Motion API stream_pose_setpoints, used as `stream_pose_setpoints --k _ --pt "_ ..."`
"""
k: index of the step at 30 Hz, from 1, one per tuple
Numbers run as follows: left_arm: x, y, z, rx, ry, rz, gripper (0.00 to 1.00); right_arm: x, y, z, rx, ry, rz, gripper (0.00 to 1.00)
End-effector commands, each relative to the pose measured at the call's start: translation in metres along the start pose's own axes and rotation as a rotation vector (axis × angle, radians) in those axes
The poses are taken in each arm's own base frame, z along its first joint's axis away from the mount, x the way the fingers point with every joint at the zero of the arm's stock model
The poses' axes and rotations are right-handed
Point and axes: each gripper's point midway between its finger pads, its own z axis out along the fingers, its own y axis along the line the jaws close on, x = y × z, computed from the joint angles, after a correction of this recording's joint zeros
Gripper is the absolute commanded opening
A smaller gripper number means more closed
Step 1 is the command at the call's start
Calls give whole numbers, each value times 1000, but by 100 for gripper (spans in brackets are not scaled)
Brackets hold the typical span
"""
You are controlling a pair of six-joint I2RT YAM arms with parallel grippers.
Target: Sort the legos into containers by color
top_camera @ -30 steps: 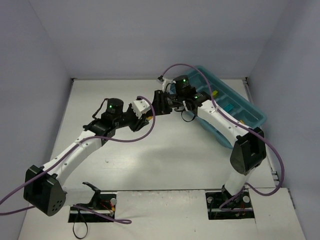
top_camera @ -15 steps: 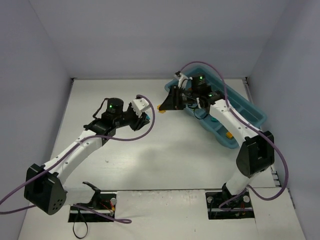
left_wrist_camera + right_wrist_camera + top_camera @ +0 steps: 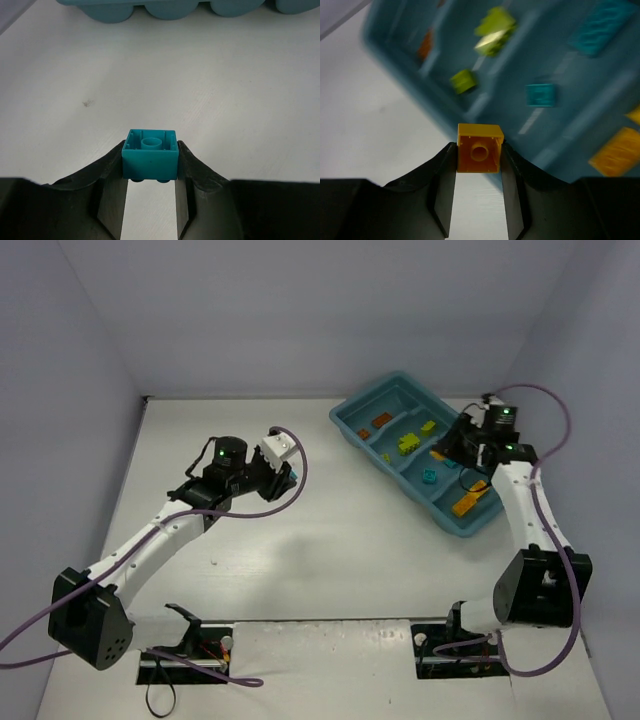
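The left gripper (image 3: 150, 172) clamps 1 square cyan brick (image 3: 150, 154), hollow underside showing, left of the tray (image 3: 345, 422). The right gripper (image 3: 479, 166) pinches 1 yellow-orange brick (image 3: 479, 148) above its rim.

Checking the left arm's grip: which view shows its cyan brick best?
Left wrist: the cyan brick is centred, sharp, clamped in the left gripper. Top external shows a mere speck; right wrist misses it.

- The right wrist view smears the tray (image 3: 395, 45) and the loose bricks (image 3: 492, 32) in it; we cannot count their studs.
- The left wrist view's top edge cuts the tray off, leaving only its rounded outer wall.
- From above, the left tool (image 3: 288, 474) hides most of its cyan brick (image 3: 292, 471), the right tool (image 3: 443, 450) most of its yellow-orange brick (image 3: 437, 453).
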Motion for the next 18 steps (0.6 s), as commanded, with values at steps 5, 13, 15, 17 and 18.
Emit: stream_pose_setpoints --k 5,13,15,17,18 --pt "-34 6 -12 -46 -64 -51 0 -33 -135 -50 578 -240 101 0" --pt "-36 1 -19 -33 -73 -33 0 -17 -186 -29 720 -166 188 20" --pt "-35 0 -20 -25 -79 -16 0 -11 -189 -22 713 -143 207 39" --pt "-38 -3 -22 -11 -90 -4 0 -11 -187 -19 699 -140 215 58" --pt "-38 -4 -22 -7 -91 7 0 -11 -185 -19 689 -144 214 63"
